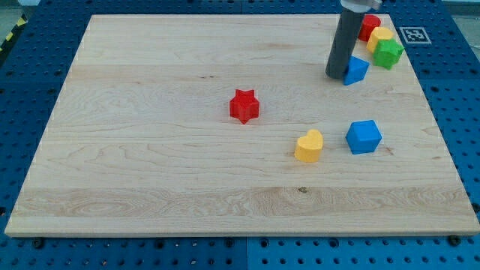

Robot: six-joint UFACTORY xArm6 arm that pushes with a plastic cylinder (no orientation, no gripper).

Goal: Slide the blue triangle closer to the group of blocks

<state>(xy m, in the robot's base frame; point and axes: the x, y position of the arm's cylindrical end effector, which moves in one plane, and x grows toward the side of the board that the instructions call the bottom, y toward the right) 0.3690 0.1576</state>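
The blue triangle (357, 70) lies near the view's top right on the wooden board (150, 165). My tip (335, 76) stands right against its left side, touching or nearly touching it. Up and to the right of it sits a tight group: a red block (369, 26) partly hidden by the rod, a yellow block (379, 38) and a green star (389, 53). The blue triangle lies a short gap down-left of the green star.
A red star (244, 106) sits near the board's middle. A yellow heart (309, 145) and a blue cube (364, 136) lie lower right. A fiducial marker (412, 34) sits off the board's top right corner on the blue perforated table.
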